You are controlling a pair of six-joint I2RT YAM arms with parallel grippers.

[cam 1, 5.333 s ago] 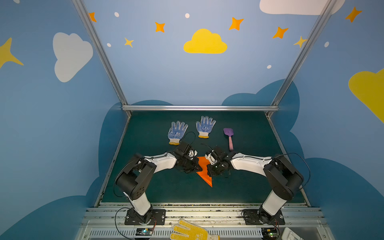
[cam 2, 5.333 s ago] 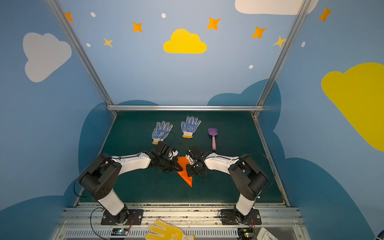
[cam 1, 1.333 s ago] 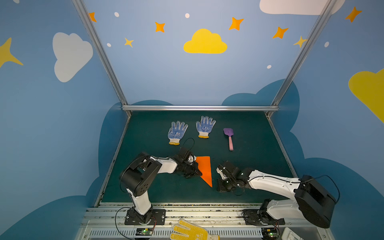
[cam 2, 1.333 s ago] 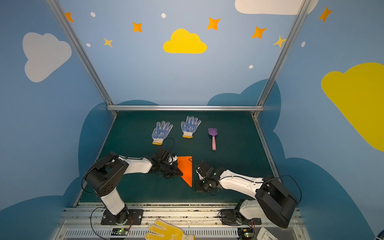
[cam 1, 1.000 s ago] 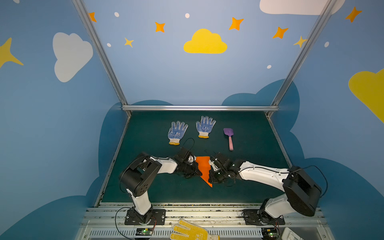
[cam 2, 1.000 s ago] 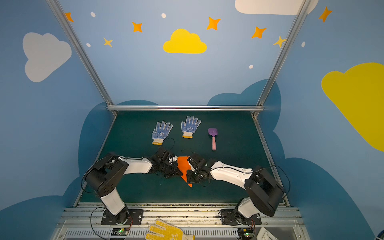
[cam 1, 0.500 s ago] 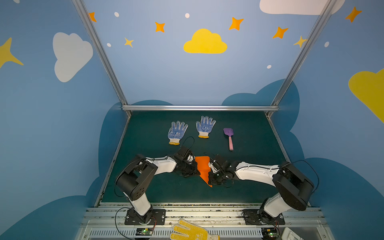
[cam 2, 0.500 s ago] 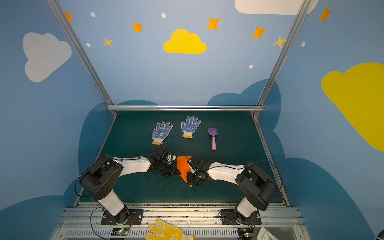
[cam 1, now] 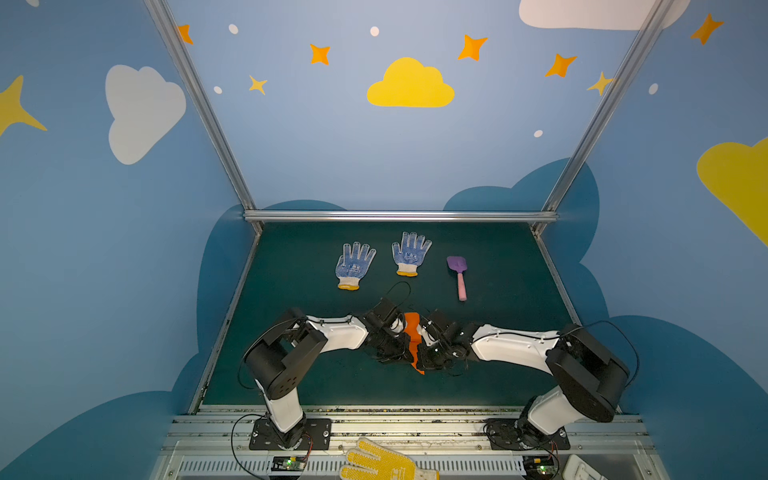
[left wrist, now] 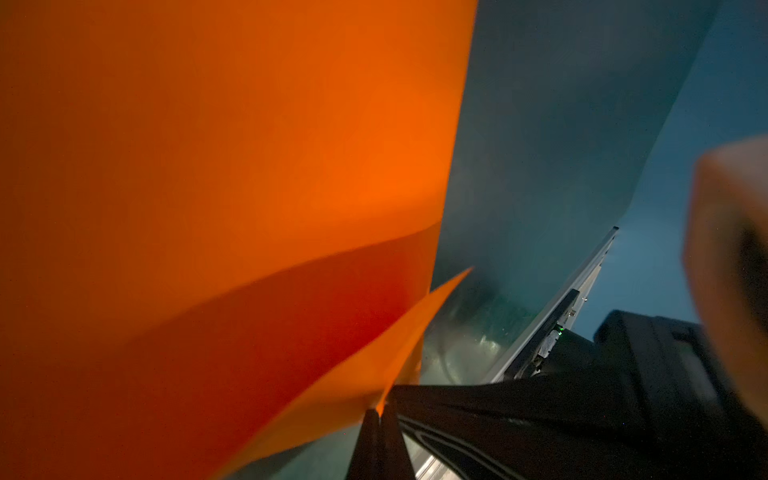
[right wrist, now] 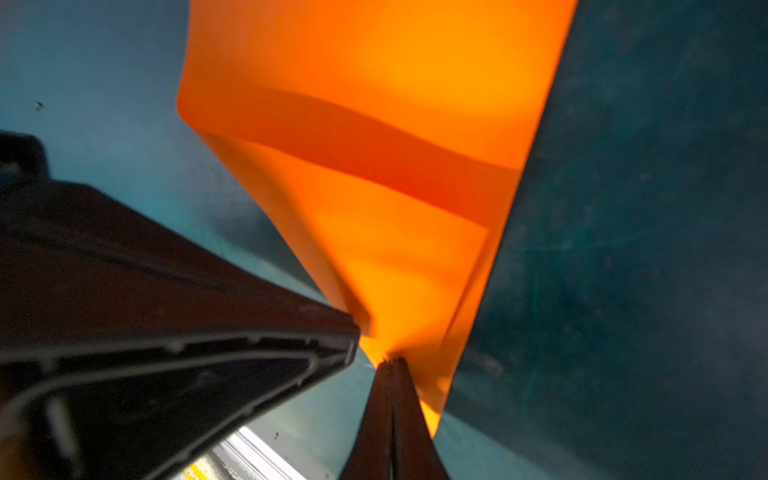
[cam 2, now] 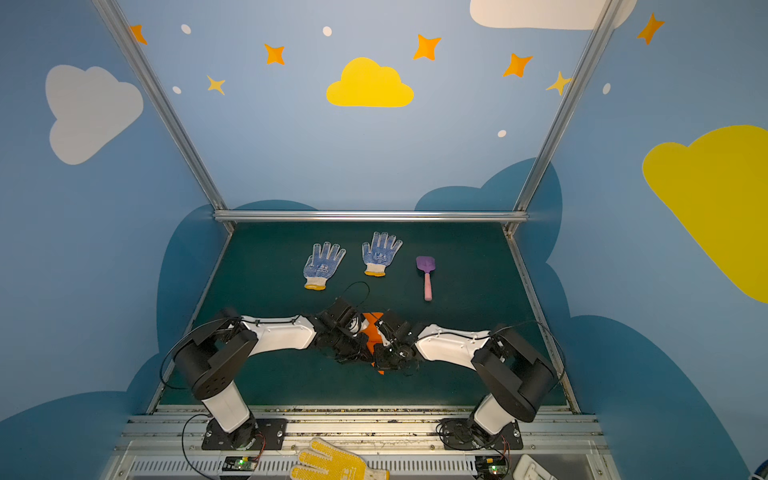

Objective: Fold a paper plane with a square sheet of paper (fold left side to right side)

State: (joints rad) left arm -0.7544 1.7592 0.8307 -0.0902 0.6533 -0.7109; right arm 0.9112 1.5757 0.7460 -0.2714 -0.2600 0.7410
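Pinching paper plane (cam 1: pixel 412 329), left fingers (left wrist: pixel 365 453), right fingers (right wrist: pixel 374 436) both clamped

In both top views the left tool (cam 1: pixel 401 347) and right tool (cam 1: pixel 428 353) cover most of the paper plane (cam 1: pixel 412 328), and their tips are hidden. From the left wrist the paper runs off the frame; a blurred pale orange shape (left wrist: pixel 731 232) beside that tool cannot be identified. In front of both tools, a yellow glove (cam 1: pixel 382 463) is cut off
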